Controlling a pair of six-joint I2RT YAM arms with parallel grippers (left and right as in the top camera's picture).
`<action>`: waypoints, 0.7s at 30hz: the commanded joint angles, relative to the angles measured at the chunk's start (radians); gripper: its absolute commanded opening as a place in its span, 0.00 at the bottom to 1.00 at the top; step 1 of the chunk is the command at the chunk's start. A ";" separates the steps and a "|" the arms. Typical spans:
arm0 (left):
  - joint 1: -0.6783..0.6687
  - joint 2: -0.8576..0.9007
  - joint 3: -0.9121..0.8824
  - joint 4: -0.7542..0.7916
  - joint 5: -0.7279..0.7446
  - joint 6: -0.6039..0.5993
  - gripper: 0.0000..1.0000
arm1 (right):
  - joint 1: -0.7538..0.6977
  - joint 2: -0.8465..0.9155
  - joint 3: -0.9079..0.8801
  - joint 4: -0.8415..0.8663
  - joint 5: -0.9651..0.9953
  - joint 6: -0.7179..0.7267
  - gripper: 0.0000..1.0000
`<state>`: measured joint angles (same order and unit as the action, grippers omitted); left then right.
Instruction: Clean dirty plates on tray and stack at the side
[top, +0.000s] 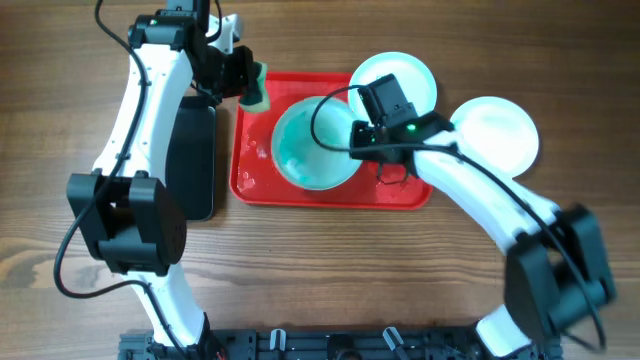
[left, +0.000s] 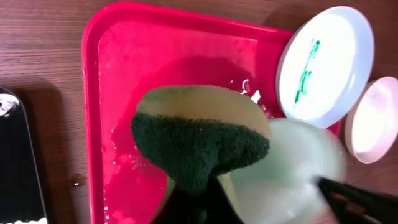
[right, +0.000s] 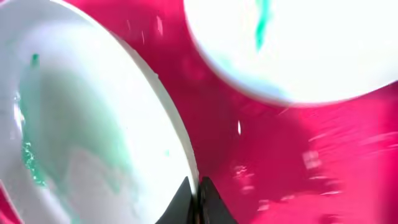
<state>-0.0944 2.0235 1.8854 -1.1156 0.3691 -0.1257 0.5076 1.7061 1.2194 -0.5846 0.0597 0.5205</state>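
Observation:
The red tray (top: 250, 180) lies mid-table. My right gripper (top: 356, 138) is shut on the right rim of a pale aqua plate (top: 312, 148) and holds it tilted over the tray; green smear shows on that plate (right: 74, 124) in the right wrist view, with the jaws (right: 194, 194) pinching its edge. My left gripper (top: 248, 86) is shut on a green and yellow sponge (top: 257, 90) above the tray's far left corner; the sponge (left: 199, 146) shows mid-view in the left wrist view. A white plate (top: 398, 78) with a green streak (left: 308, 65) rests on the tray's far right corner. A third plate (top: 497, 132) lies on the table to the right.
A narrow black tray (top: 192, 155) lies just left of the red tray, under my left arm; it also shows in the left wrist view (left: 15, 162). The red tray's floor (left: 118, 93) is wet. Bare wooden table (top: 330, 270) lies in front.

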 joint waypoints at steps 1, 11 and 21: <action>-0.005 0.011 -0.006 0.001 -0.026 -0.018 0.04 | 0.086 -0.088 0.006 -0.001 0.396 -0.141 0.04; -0.005 0.021 -0.010 0.000 -0.026 -0.018 0.04 | 0.336 -0.066 0.003 0.145 1.057 -0.489 0.05; -0.005 0.021 -0.010 -0.001 -0.043 -0.047 0.04 | 0.448 -0.064 0.003 0.485 1.236 -0.961 0.04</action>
<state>-0.0959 2.0308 1.8832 -1.1179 0.3443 -0.1390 0.9394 1.6287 1.2167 -0.1467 1.1793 -0.2253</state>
